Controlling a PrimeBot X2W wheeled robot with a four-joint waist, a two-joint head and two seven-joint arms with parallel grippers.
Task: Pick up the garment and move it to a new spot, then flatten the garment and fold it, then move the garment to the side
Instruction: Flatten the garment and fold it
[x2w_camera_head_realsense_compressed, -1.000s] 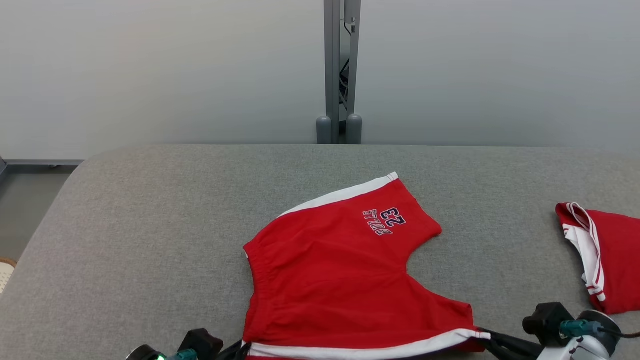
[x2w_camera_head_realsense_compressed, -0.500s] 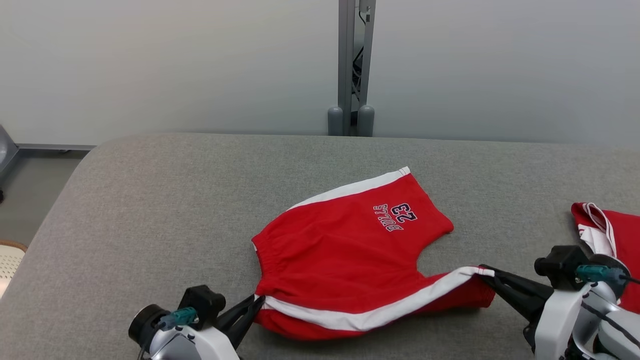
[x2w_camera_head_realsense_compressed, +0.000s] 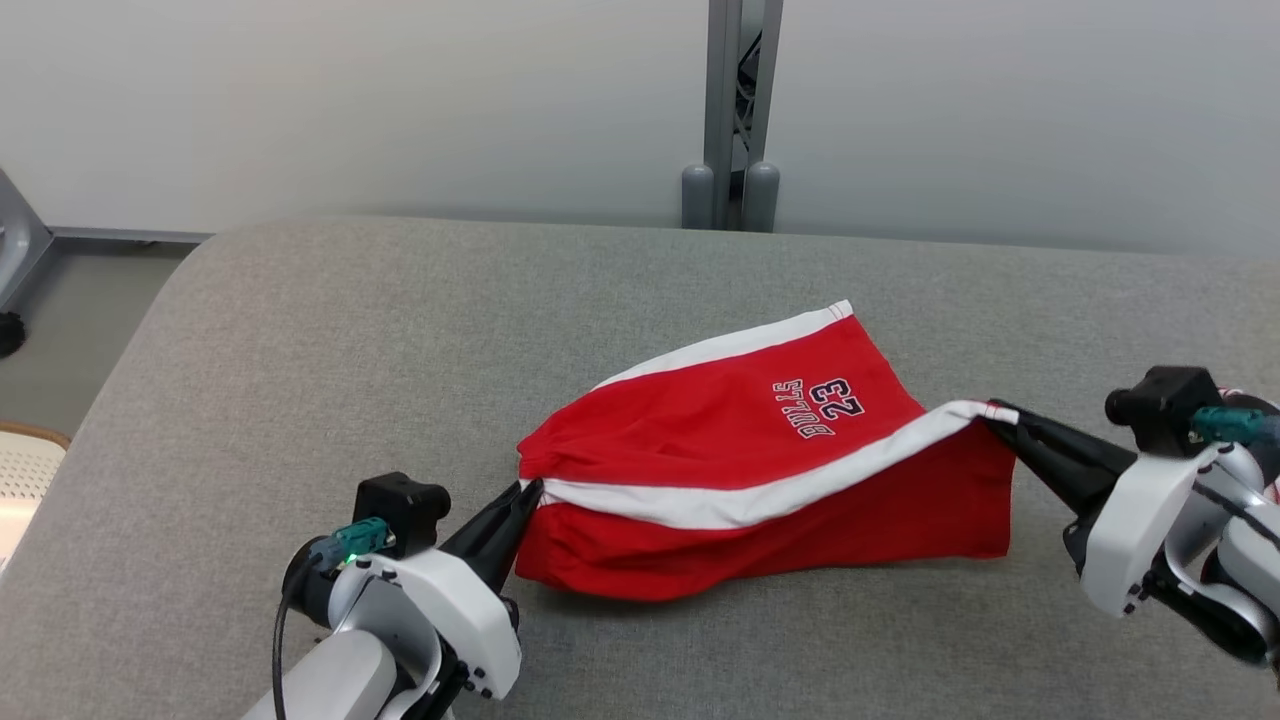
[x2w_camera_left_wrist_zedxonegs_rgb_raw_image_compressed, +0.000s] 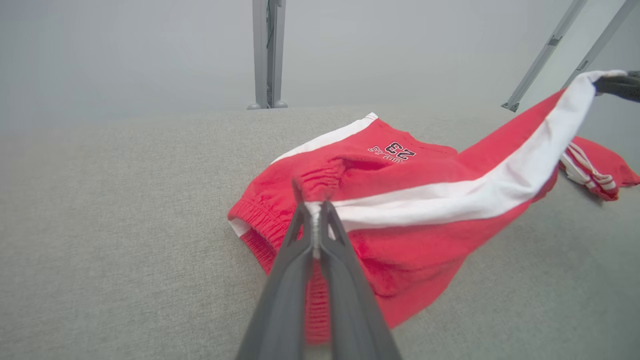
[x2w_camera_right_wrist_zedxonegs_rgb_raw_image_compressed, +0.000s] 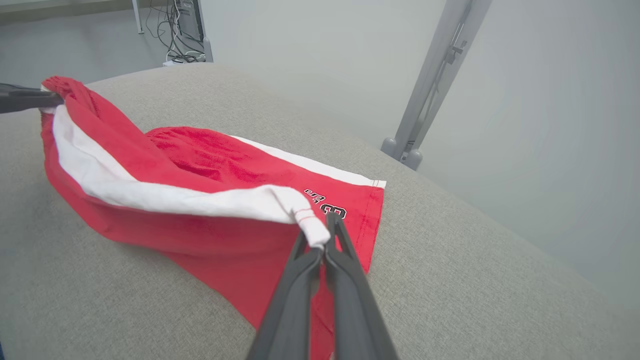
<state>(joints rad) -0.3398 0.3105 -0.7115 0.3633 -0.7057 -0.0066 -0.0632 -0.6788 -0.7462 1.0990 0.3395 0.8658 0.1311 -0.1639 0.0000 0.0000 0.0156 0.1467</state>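
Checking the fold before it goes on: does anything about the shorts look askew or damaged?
No damage shows. The red shorts hang mid-fold, their white-striped edge pinched by the left gripper at the waistband and the right gripper at the hem; the right end looks higher, so that edge slants.

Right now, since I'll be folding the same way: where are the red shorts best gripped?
At both ends of the white side stripe: waistband corner from the left, hem corner from the right. That straight edge should let the red shorts fold evenly.
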